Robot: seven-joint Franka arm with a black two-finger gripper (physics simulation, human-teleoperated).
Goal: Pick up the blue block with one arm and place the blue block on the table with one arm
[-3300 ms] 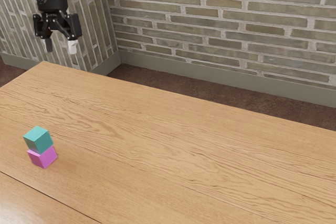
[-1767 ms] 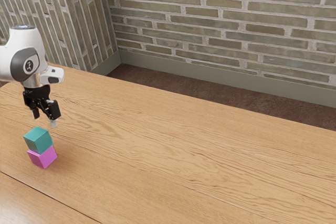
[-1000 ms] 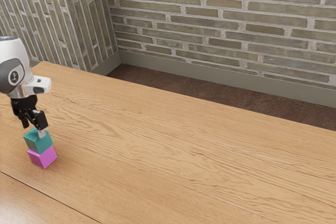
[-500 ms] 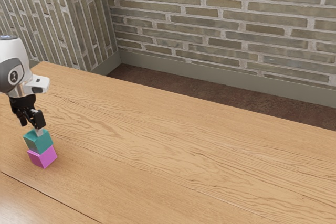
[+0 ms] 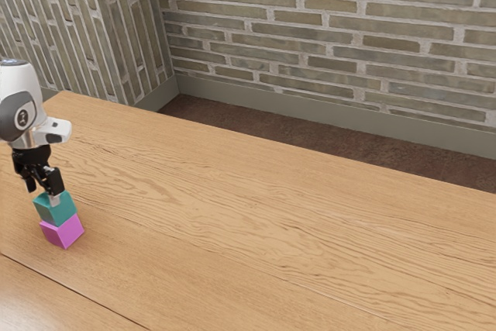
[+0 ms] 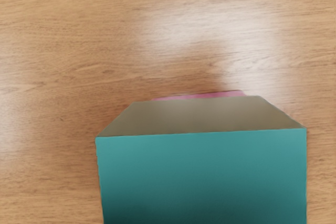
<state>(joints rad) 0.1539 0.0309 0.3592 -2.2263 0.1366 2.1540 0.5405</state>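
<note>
Pincer (image 5: pixel 43 194) stands at the blue block (image 5: pixel 59 211); I cannot tell whether it is open or gripping. The block, atop the pink block (image 5: pixel 62 233), should handle light and rigid; opposite side faces suit. Tabletop (image 5: pixel 271 222) runs broadly toward the exterior view's right, its edge beyond.

A wood-grained table (image 5: pixel 271 215) stretches across the exterior view's lower part; a pink block (image 5: pixel 63 233) sits on it, lower left.
</note>
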